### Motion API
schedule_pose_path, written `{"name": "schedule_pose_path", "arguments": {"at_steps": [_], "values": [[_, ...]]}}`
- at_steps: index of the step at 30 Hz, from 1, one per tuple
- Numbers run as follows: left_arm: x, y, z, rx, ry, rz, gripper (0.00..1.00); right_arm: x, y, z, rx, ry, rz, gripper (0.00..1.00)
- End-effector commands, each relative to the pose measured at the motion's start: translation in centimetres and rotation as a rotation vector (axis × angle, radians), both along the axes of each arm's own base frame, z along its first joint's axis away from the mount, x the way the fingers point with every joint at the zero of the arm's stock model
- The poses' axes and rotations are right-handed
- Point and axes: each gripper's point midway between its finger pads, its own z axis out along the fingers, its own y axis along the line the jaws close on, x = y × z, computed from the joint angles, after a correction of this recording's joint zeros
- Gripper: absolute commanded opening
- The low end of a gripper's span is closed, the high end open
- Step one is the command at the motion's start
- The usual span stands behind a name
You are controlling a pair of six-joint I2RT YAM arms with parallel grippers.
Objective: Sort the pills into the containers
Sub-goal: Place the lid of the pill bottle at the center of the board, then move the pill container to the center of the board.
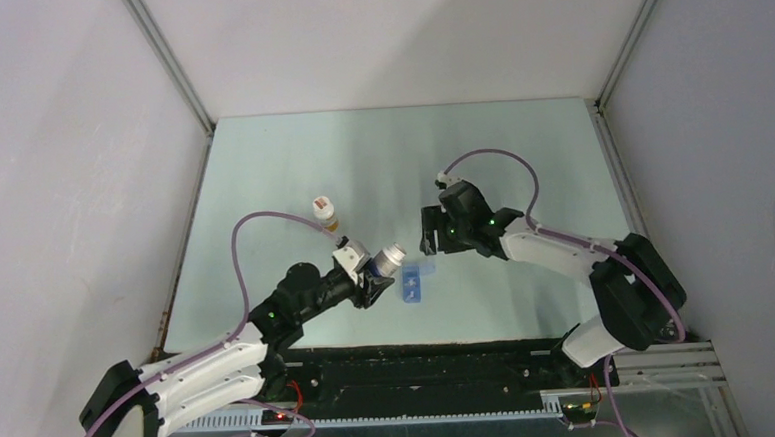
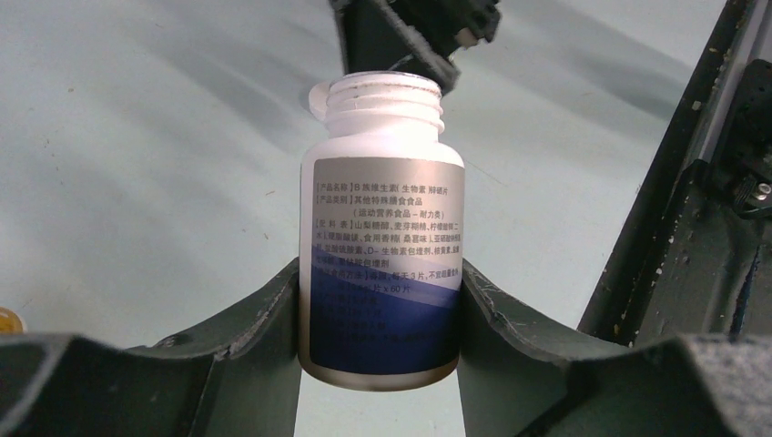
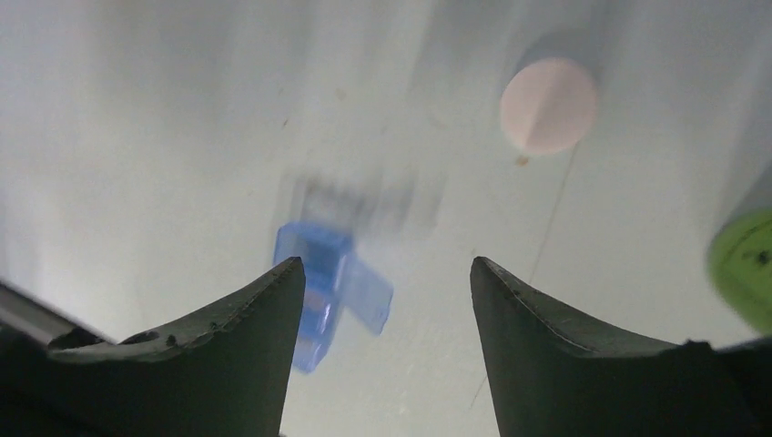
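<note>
My left gripper (image 2: 380, 273) is shut on a white bottle (image 2: 382, 218) with a grey and blue label, holding it by its lower body. The bottle's threaded neck (image 2: 387, 96) has no cap on it. In the top view this bottle (image 1: 390, 258) lies tilted in the left gripper (image 1: 374, 271), its mouth toward the translucent blue pill box (image 1: 413, 282). The pill box (image 3: 320, 296) rests on the table with one lid flap (image 3: 371, 299) standing open. My right gripper (image 3: 382, 273) hangs open above it with nothing between its fingers. No pills show.
A pale round disc (image 3: 548, 105), like a bottle cap, lies on the table beyond the right gripper. Part of a green round bottle (image 3: 745, 269) shows at the right edge. A small white-capped amber bottle (image 1: 325, 213) stands left of centre. Grey walls enclose the table.
</note>
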Motion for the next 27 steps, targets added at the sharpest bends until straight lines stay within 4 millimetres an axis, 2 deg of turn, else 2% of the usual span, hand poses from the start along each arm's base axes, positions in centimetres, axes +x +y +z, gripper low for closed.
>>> {"name": "schedule_pose_path", "arguments": {"at_steps": [1,6,9,15,19,27], "values": [[0.3,-0.4,1.0,-0.02,-0.067,-0.019,0.0,-3.6,2.2,0.9,0.182,0.1,0.086,0.71],[0.1,-0.6,1.1,-0.011,-0.073,-0.041,0.0,-5.6,2.3,0.0,0.276,0.155,0.062,0.74],[0.2,-0.7,1.3,-0.006,-0.089,-0.049,0.0,-5.3,2.5,0.1,0.345,0.135,0.013,0.71],[0.2,-1.0,1.1,-0.004,-0.081,-0.061,0.0,-4.4,3.1,-0.8,0.436,0.098,-0.025,0.53],[0.1,-1.0,1.0,-0.002,-0.078,-0.064,0.0,-4.0,3.8,-1.2,0.473,0.097,-0.035,0.38],[0.0,-0.9,0.9,0.004,-0.08,-0.067,0.0,-3.4,3.8,-1.9,0.484,0.093,-0.049,0.27]]}}
